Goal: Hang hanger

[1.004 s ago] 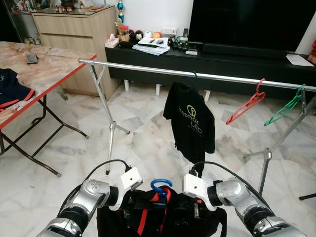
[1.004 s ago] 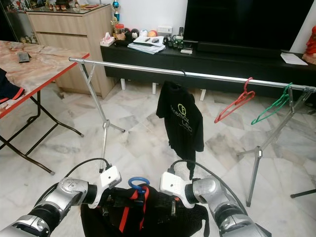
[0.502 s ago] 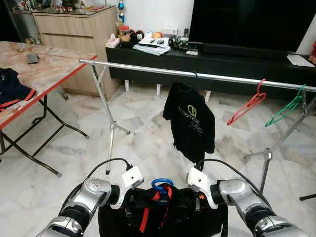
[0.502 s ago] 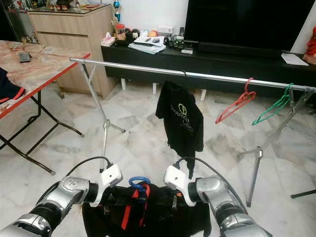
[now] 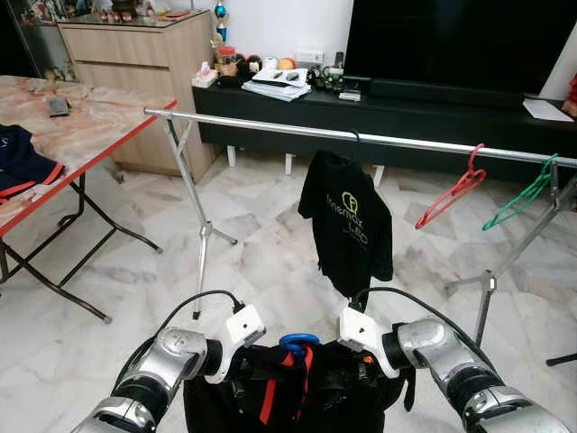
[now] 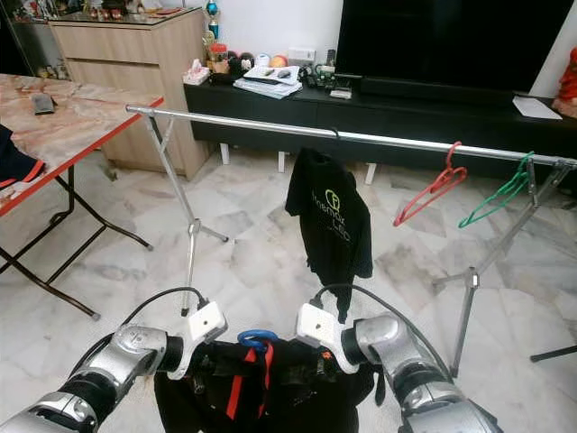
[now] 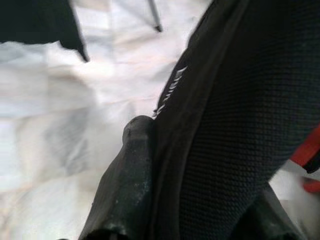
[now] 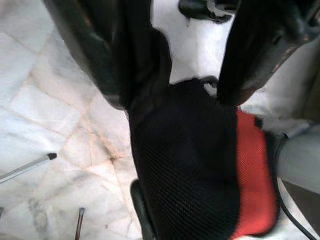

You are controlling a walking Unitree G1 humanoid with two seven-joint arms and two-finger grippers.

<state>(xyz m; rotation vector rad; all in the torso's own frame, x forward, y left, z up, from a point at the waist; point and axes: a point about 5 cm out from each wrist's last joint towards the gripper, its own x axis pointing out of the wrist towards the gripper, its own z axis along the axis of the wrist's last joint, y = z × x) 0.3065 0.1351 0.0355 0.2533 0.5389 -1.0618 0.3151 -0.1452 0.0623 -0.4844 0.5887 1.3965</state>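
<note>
My left end effector (image 5: 236, 386) is clamped on the left shoulder of the black shirt with red trim (image 5: 297, 401), held low in front of me. The blue hanger hook (image 5: 297, 343) stands up between my 2 wrists. My right end effector (image 8: 170, 75) is open at the shirt's right shoulder, fabric loose between its fingers (image 8: 90, 45). Beyond, the garment rail (image 5: 270, 125) carries 1 black printed t-shirt (image 5: 347, 225), 1 red hanger (image 5: 451, 194) and 1 green hanger (image 5: 523, 197).

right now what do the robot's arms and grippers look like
Both arms are silver metal with rounded, ringed joints. Each wrist carries a white boxy block, and a black cable loops from it back along the arm. The left gripper and right gripper have long black fingers, scuffed and matte.
</note>
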